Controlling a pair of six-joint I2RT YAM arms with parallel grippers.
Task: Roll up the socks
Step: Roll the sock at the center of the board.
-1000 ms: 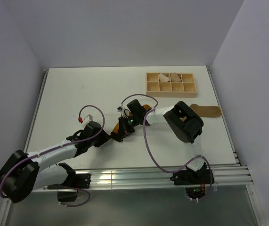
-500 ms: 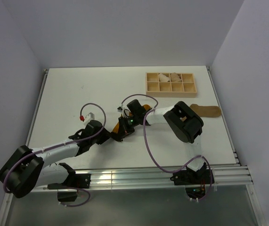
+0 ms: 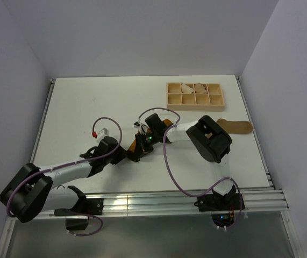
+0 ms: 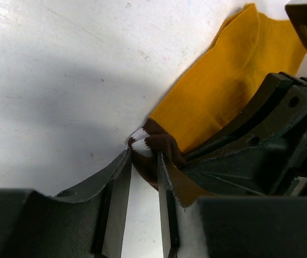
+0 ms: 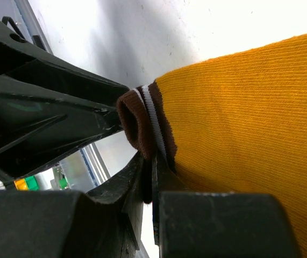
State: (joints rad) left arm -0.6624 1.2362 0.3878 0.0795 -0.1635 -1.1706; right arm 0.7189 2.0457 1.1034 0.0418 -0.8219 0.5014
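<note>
Right tool (image 5: 149, 166) pinches mustard sock (image 5: 239, 107), fingers (image 5: 115, 215) hiding its cuff edge.

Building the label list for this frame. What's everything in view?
mustard sock: 1, mustard-orange with a brown-and-white cuff, table centre
tan sock: 1, tan-brown, flat at table right, nearer than the tray
wooden tray: 1, pale wood, eight compartments, far right
rolled bundles: 2, pale cream, middle compartments of the tray's back row
table: 1, white
left end effector: 1, black, pinching the mustard sock's cuff
right end effector: 1, black, shut on the same cuff
</note>
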